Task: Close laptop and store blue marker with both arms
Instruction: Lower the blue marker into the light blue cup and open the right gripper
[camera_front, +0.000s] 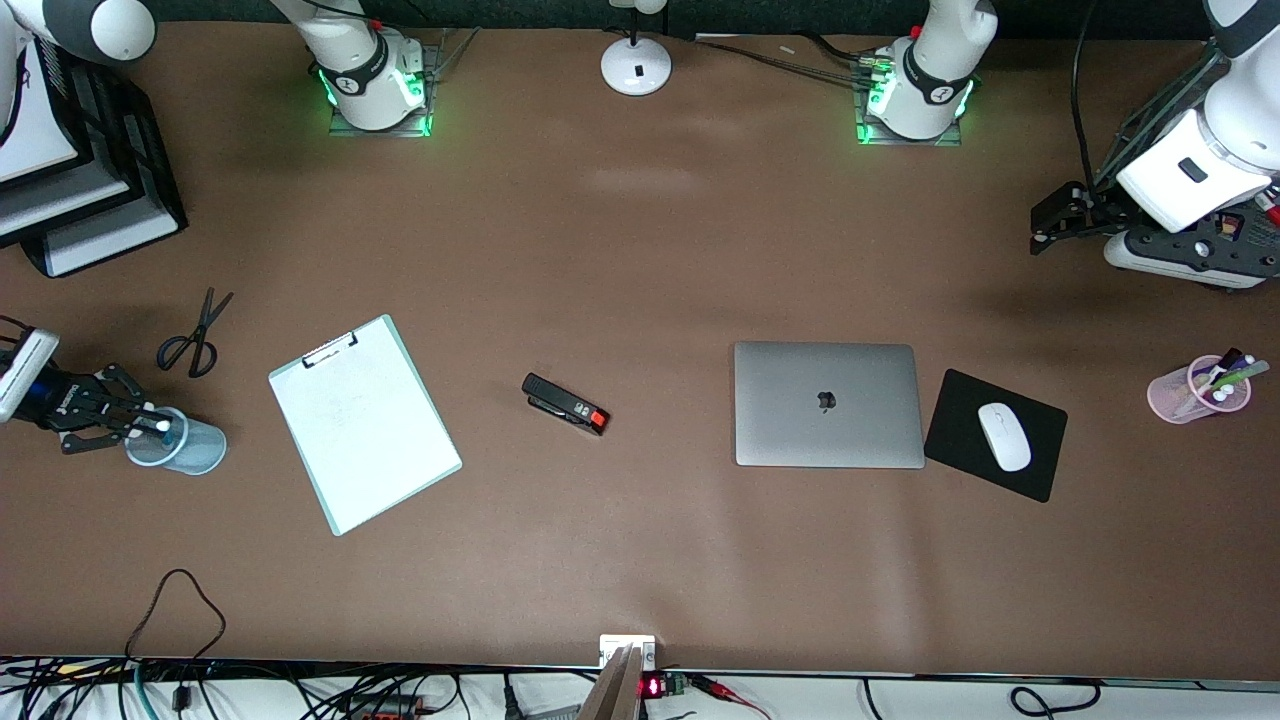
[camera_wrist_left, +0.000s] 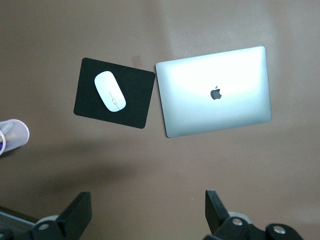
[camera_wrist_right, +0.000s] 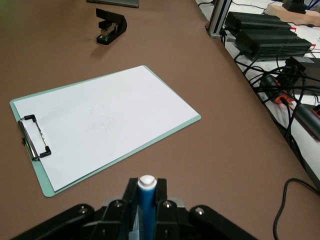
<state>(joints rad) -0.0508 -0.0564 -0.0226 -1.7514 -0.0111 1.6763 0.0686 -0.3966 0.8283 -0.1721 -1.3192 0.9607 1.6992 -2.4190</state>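
The blue marker (camera_wrist_right: 146, 207), white end showing, stands gripped between the fingers of the right hand (camera_front: 150, 423), its long axis running along the fingers and pointing down at the mouth of a pale blue cup (camera_front: 180, 443) at the right arm's end of the surface (camera_front: 640, 250). The marker sits directly over the cup's rim, so the drop looks to need only a release. The laptop (camera_front: 828, 404) lies shut, lid and dark logo up, toward the left arm's end, just beside a black mouse pad (camera_front: 1040, 470) carrying a white mouse (camera_front: 1004, 436). The left hand (camera_wrist_left: 145, 212) hangs empty with fingers spread, above bare surface near the laptop and waiting. A clipboard (camera_front: 363, 423) and a stapler (camera_front: 565, 404) lie between the cup and the laptop.
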